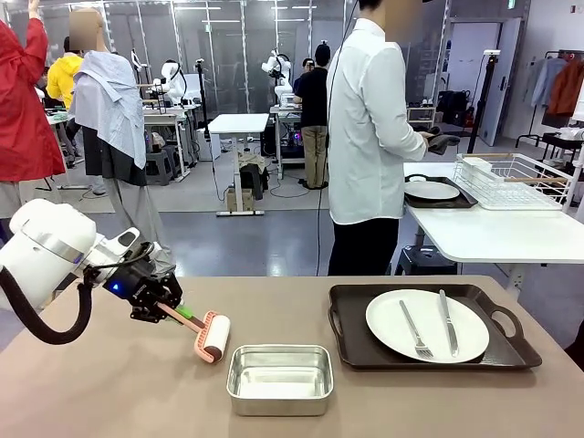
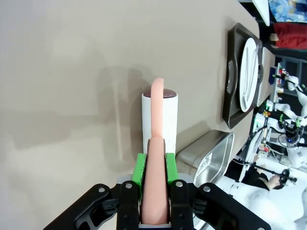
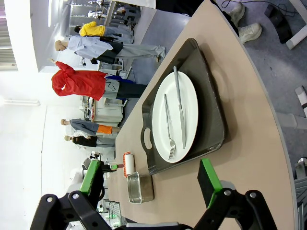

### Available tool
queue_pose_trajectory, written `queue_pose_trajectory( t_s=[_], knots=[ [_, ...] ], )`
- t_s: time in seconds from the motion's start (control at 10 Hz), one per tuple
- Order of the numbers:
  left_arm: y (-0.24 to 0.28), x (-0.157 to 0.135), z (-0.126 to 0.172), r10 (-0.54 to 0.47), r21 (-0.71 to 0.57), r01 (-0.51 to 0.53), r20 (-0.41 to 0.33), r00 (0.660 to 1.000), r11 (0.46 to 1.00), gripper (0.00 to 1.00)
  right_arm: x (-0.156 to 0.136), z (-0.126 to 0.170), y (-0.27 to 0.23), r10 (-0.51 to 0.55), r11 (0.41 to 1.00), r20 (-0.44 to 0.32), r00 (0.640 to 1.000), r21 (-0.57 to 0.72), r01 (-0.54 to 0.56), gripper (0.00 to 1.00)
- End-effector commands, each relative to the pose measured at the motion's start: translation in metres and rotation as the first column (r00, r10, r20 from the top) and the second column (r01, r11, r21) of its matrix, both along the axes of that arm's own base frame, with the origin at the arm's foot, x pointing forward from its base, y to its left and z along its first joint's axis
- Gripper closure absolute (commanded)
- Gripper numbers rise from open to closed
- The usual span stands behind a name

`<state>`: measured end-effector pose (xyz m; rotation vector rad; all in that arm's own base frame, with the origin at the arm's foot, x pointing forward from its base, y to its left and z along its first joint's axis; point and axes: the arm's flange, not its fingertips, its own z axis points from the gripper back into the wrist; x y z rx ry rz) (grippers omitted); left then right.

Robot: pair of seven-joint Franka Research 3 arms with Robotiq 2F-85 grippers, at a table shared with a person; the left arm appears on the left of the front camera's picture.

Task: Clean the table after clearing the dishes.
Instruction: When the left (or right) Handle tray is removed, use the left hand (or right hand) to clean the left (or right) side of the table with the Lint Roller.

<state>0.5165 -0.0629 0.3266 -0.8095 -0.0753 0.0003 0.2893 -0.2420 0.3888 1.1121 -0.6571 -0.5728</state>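
Observation:
My left gripper (image 1: 172,310) is shut on the pink handle of a lint roller (image 1: 212,337), whose white roll rests on the brown table (image 1: 109,392) left of centre. In the left wrist view the green pads (image 2: 139,168) clamp the handle and the roll (image 2: 159,120) lies flat on the tabletop. One white plate (image 1: 427,326) with a fork and a knife sits on a dark tray (image 1: 351,315) at the right. A second plate (image 1: 432,191) on a tray lies on the white table behind. My right gripper (image 3: 149,179) hangs open near the table's right end, facing the tray (image 3: 211,120).
A rectangular steel pan (image 1: 279,379) stands at the front centre, just right of the roller. A person in a white shirt (image 1: 365,137) stands at the far side, turned toward the white table (image 1: 493,233), which carries a white wire rack (image 1: 511,180).

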Motion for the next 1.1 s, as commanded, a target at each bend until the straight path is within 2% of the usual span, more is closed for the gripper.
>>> queue_pose_trajectory(
  t_s=[0.0, 0.2, 0.4, 0.7, 1.0],
  knots=[
    [0.018, 0.010, -0.029, 0.000, 0.034, 0.000, 0.010, 1.000, 0.999, 0.79, -0.001, 0.003, 0.000, -0.003, 1.000, 0.008, 1.000, 0.010, 0.002, 0.00],
    [0.040, 0.012, -0.038, 0.030, 0.086, -0.030, 0.005, 1.000, 0.996, 0.79, -0.001, 0.003, 0.000, -0.003, 1.000, 0.008, 1.000, 0.010, 0.002, 0.00],
    [0.068, 0.009, -0.046, -0.028, 0.127, 0.029, -0.013, 1.000, 0.991, 0.79, -0.001, 0.003, 0.000, -0.003, 1.000, 0.008, 1.000, 0.010, 0.002, 0.00],
    [0.124, 0.007, -0.039, -0.015, 0.093, 0.013, 0.018, 1.000, 0.996, 0.79, -0.001, 0.003, 0.000, -0.003, 1.000, 0.008, 1.000, 0.010, 0.002, 0.00],
    [0.181, 0.003, -0.025, 0.024, 0.151, -0.030, 0.045, 0.999, 0.988, 0.79, -0.001, 0.003, 0.000, -0.003, 1.000, 0.008, 1.000, 0.010, 0.002, 0.00]
  ],
)
